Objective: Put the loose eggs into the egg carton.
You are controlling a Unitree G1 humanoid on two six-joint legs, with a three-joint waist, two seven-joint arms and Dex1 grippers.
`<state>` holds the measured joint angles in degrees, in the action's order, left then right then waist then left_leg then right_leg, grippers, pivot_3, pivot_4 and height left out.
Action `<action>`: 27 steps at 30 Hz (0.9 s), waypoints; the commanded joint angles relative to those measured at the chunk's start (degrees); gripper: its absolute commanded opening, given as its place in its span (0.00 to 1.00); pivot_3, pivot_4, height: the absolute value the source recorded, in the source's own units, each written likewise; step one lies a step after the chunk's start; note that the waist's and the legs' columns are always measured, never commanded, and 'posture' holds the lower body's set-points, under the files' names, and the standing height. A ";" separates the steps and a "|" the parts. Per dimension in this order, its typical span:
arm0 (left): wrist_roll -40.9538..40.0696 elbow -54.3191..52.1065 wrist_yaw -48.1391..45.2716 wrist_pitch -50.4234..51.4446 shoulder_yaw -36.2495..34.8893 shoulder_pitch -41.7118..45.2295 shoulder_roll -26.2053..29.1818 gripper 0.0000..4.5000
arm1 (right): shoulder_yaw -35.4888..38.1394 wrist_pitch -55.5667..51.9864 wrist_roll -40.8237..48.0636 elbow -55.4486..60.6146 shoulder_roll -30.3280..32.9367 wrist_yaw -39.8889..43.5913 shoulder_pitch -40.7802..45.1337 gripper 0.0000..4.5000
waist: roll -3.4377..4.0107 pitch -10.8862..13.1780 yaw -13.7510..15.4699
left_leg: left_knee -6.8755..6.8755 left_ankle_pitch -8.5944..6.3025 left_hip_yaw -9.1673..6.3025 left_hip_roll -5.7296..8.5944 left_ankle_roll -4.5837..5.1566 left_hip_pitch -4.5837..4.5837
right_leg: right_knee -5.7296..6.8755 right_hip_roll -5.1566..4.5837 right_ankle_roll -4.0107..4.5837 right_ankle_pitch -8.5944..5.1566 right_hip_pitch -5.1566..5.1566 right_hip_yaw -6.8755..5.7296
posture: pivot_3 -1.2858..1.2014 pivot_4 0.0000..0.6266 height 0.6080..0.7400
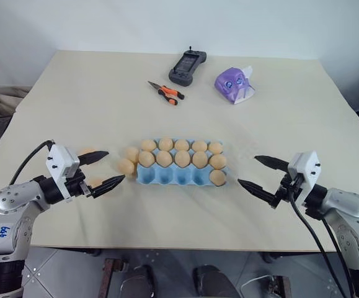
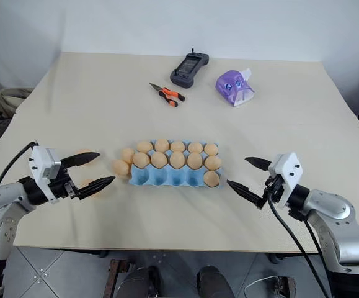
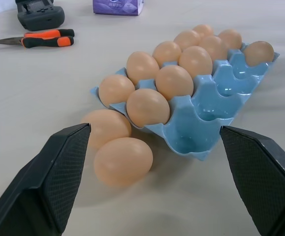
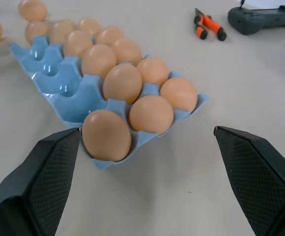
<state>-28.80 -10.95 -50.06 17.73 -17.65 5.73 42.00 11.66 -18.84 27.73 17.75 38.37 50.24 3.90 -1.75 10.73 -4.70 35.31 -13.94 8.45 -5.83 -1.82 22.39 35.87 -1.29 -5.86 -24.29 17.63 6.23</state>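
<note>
The light blue egg carton point(image 1: 167, 178) lies in the middle of the table, its back and middle rows full of tan eggs and one egg point(image 1: 217, 177) in the front row's right cup. Two loose eggs point(image 1: 126, 166) point(image 1: 131, 153) lie against its left end. Two more loose eggs point(image 1: 95, 182) point(image 1: 87, 151) lie by my left gripper point(image 1: 115, 166), partly hidden behind its fingers. That gripper is open, left of the carton and pointing at it. My right gripper point(image 1: 247, 170) is open too, just right of the carton, holding nothing.
Orange-handled pliers point(image 1: 165, 92), a black controller point(image 1: 187, 67) and a purple pack point(image 1: 234, 84) lie at the far side of the table. The table's front edge point(image 1: 179, 247) runs close below both grippers.
</note>
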 commanded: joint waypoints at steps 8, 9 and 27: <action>-0.34 -2.92 4.88 -1.37 -11.01 -13.43 -2.41 0.99 | -3.31 2.86 5.63 4.79 0.46 9.67 3.33 1.00 | 0.01 0.01 -0.26 | 0.01 0.00 0.00 -0.11 -0.01 -0.03 | 0.01 0.10 0.00 0.00 0.00 0.04 | 0.52 0.24 1.00; -0.57 -2.63 5.05 -1.16 -12.80 -15.95 -2.79 0.99 | -4.25 4.06 5.31 4.92 0.47 11.14 3.99 1.00 | 0.00 0.01 -0.17 | 0.01 0.01 -0.02 -0.14 -0.01 -0.03 | 0.02 0.10 0.00 0.00 0.00 0.03 | 0.52 0.24 1.00; 0.97 -0.47 6.93 1.10 -6.75 -13.51 -5.84 0.99 | -9.00 9.25 1.55 2.66 -0.19 14.56 5.67 1.00 | -0.31 0.13 0.88 | -0.03 -0.04 -0.15 0.12 0.09 -0.01 | 0.00 -0.21 0.02 0.01 -0.11 -0.22 | 0.52 0.24 1.00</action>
<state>-28.40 -10.50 -43.63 19.30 -25.49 -8.32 36.26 2.43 -10.21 29.09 18.49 38.33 65.34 10.04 -2.05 10.87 -3.82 35.29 -13.98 8.30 -5.73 -1.74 22.38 35.86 -1.47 -5.84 -24.28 17.53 6.02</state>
